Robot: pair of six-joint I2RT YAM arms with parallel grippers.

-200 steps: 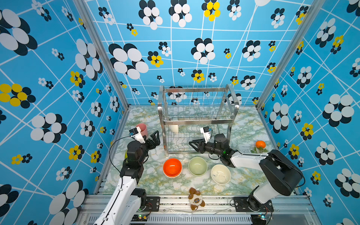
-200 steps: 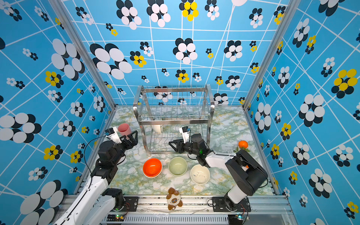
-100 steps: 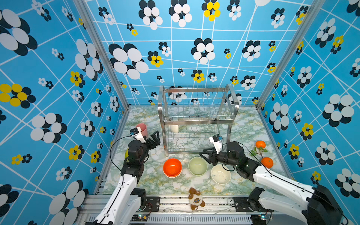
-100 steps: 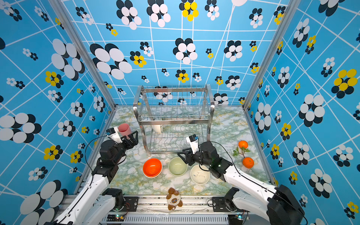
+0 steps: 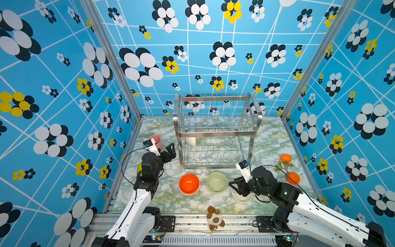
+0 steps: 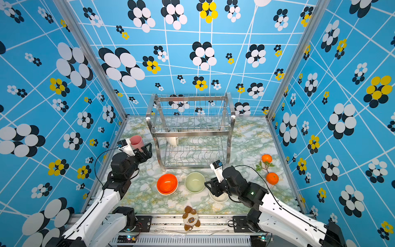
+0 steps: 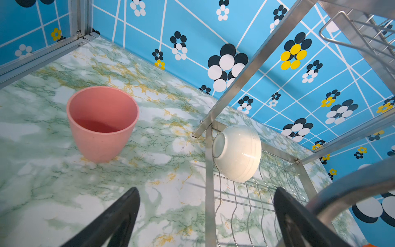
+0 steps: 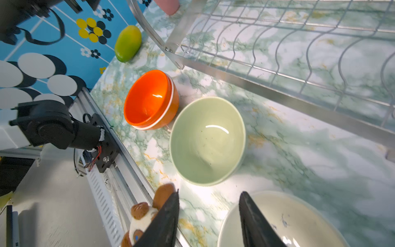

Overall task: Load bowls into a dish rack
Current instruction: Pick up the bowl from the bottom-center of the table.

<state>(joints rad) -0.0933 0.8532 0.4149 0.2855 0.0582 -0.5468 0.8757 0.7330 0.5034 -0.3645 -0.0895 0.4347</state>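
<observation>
Bright, even light; glare streaks the sage green bowl (image 8: 207, 141), and my wrist views bend and blur toward their edges.

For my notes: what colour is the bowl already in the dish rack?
Cream-white; the bowl shows best in the left wrist view.

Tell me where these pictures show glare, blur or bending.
Right wrist view: bright glints in the orange bowl and green bowl; the cream bowl near the lens is soft. Left wrist view: a glare streak on the white bowl, nearest bar of the rack blurred. Both top views: corner posts splay outward.
</observation>
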